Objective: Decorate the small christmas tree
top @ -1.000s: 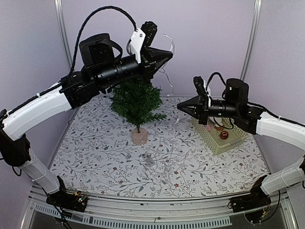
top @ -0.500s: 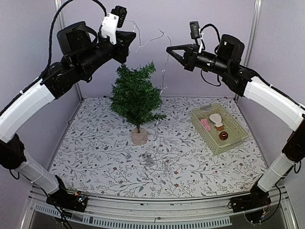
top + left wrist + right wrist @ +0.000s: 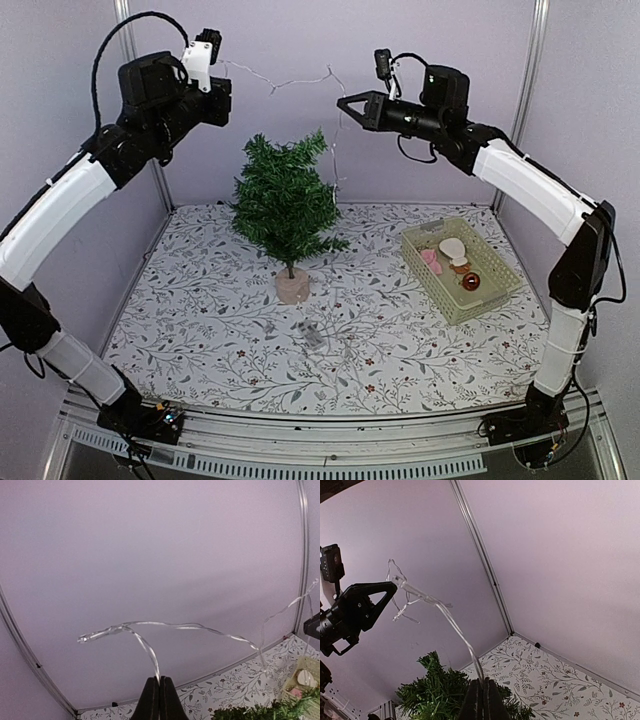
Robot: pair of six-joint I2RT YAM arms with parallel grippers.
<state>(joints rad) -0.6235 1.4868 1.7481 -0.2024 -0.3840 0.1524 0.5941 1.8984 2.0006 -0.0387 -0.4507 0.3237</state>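
Risk: snag or slip | left tool (image 3: 159,681) and right tool (image 3: 481,684) each pinched shut on thin light-string wire (image 3: 175,626), held high over small christmas tree (image 3: 285,205) | tree upright on worktop (image 3: 200,320), well left of basket (image 3: 500,290) | thin wire could slip from the tips; hanging tail could catch branches and topple the tree.

Plain pale lilac walls (image 3: 300,40) close the stall at the back and on both sides, meeting at two slim silver metal corner posts (image 3: 532,50), one at each rear corner. The flat white surface printed with grey leafy sprigs and small red flowers (image 3: 200,320) spans the stall from wall to wall, edged along its near side by a silver slotted metal rail (image 3: 330,440). The light is soft and even, throwing only faint shadows.
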